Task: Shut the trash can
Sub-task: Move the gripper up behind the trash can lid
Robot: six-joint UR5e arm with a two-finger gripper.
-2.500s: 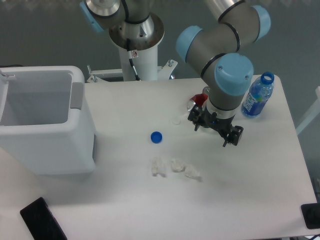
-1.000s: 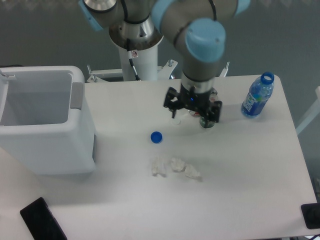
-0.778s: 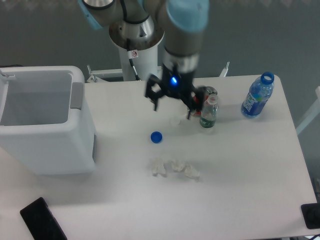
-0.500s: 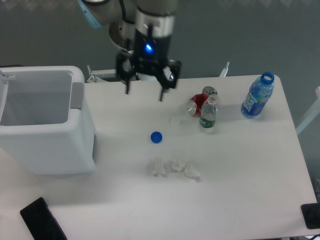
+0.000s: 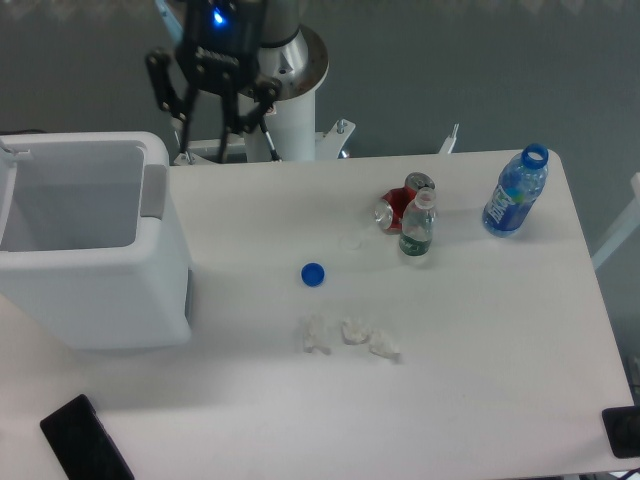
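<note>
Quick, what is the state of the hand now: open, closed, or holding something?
Hand: open and empty, fingers spread, in the air by the far right corner of the trash can, not touching it.

pincer [image 5: 203, 128] swung left from beside the bottles, now above table's back-left edge

A single fixed camera looked steeply down from in front of the worktop [image 5: 480, 400], set well back, facing the robot's base column [image 5: 290, 110] at the far edge.
</note>
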